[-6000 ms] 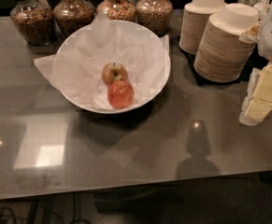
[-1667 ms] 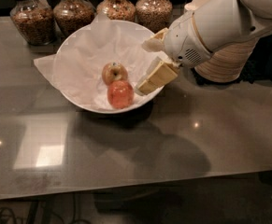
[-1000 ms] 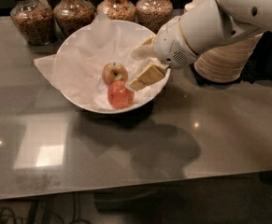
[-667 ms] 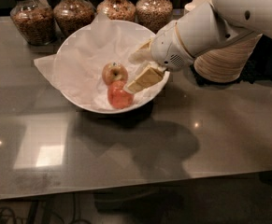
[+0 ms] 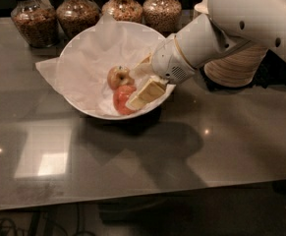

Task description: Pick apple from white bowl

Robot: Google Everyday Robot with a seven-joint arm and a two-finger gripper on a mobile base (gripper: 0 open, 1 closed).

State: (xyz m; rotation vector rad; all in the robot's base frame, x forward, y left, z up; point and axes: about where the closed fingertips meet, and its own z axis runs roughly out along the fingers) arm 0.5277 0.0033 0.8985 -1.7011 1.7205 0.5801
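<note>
The white bowl [image 5: 83,68], wide and lined with crumpled white paper, stands on the grey table. In it lie the red-orange apple [image 5: 121,99] near the front and a yellowish apple [image 5: 118,76] just behind it. My gripper [image 5: 138,85] reaches into the bowl from the right on a white arm. It is open: one cream finger [image 5: 145,95] lies over the right side of the red apple, the other sits behind, by the yellowish apple. The red apple rests in the bowl, partly hidden by the near finger.
Several glass jars of grains [image 5: 30,19] line the table's back edge. A stack of off-white paper bowls [image 5: 236,65] stands right of the white bowl, partly behind my arm. The glossy table [image 5: 132,166] extends toward the front edge.
My arm came in from the right and moved steadily left and down into the bowl. The fingers now straddle the red apple's right side. Both apples have stayed put.
</note>
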